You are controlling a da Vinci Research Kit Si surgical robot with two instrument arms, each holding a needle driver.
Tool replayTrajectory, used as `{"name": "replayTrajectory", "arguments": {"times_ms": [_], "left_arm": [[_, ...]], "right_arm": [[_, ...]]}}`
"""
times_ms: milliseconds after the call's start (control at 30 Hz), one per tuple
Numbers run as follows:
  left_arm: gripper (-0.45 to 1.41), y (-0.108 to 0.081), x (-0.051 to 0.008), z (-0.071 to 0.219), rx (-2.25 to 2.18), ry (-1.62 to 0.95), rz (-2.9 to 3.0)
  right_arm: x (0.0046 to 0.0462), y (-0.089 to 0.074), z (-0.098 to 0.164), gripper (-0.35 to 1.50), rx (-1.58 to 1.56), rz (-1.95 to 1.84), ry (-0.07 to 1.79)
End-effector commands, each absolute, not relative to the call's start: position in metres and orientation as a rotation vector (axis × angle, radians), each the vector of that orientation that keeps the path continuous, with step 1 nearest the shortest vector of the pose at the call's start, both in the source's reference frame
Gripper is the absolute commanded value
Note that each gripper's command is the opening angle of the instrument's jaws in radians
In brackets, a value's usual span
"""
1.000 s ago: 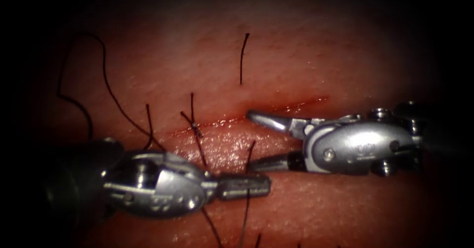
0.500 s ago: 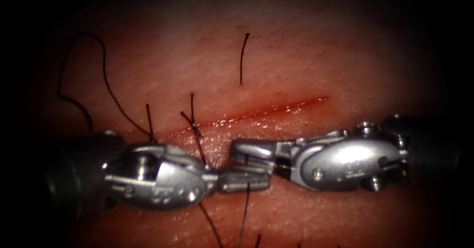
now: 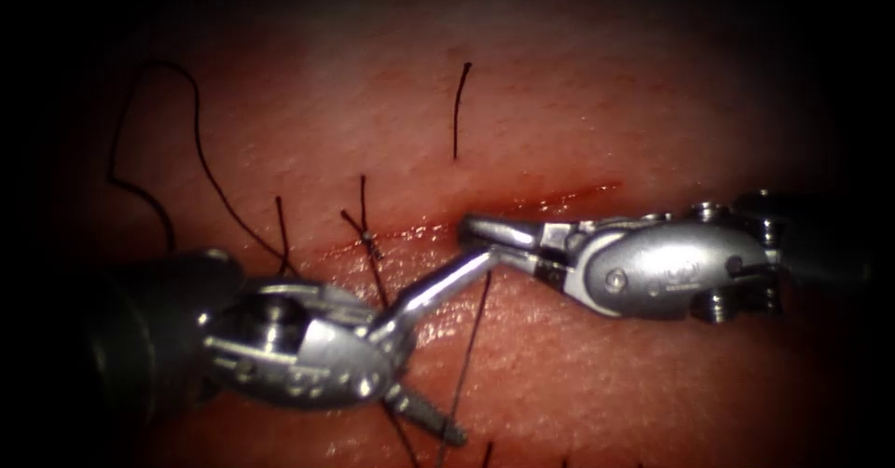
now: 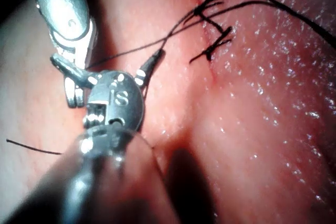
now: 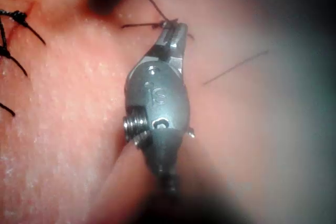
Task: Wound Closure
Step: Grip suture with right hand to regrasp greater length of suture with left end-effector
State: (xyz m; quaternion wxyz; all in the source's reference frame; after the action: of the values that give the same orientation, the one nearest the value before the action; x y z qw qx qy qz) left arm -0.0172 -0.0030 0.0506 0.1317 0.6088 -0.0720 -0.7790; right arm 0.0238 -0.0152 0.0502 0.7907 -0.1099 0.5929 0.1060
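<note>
Where the cut [image 3: 419, 230] crosses the tissue [image 3: 653, 384], it shows as a thin, slightly slanted line, higher at its right end, with red fluid [image 3: 569, 193] glistening along it. The tissue around it is pale pink and wet, with a fine pebbled sheen. Toward the cut's left end a small knot [image 3: 370, 238] sits on the line, and short dark cut ends [image 3: 362, 198] stand up from it. A separate short strand [image 3: 457, 114] lies upright on the tissue above the cut, well apart from the knot. Further left a long dark thread [image 3: 200, 142] loops across the tissue.

Just below the middle of the cut, the right gripper [image 3: 475, 230] comes in from the right with its jaws pressed together. In the right wrist view the tips pinch a dark working strand [image 3: 475, 323], which in the endoscope view runs taut from below the tips down toward the lower edge.

The left gripper [image 3: 469, 347] comes from the lower left and is spread wide, holding nothing. Its upper jaw reaches up to touch the right gripper's tips, and its lower jaw points down and to the right, beside the taut strand. The left wrist view shows the same wide spread, with dark thread running past one jaw.
</note>
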Motion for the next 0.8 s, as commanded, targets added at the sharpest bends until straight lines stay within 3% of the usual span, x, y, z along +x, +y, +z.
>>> {"name": "replayTrajectory", "arguments": {"times_ms": [33, 167, 467, 800], "left_arm": [[1.14, -0.0028, -0.0179, 0.0515, 1.765, -0.213, -2.258], [0.81, -0.0035, -0.0186, 0.0523, 1.752, -0.224, -2.257], [0.74, -0.0055, -0.0196, 0.0537, 1.733, -0.205, -2.212], [0.32, -0.0065, -0.0176, 0.0532, 1.738, -0.189, -2.185]], "right_arm": [[0.0239, -0.0142, 0.0513, -0.35, -0.230, 0.241, 1.276], [0.0232, -0.0133, 0.0521, -0.35, -0.212, 0.277, 1.275], [0.0220, -0.0113, 0.0540, -0.35, -0.177, 0.349, 1.266], [0.0208, -0.0085, 0.0571, -0.35, -0.148, 0.433, 1.249]]}}
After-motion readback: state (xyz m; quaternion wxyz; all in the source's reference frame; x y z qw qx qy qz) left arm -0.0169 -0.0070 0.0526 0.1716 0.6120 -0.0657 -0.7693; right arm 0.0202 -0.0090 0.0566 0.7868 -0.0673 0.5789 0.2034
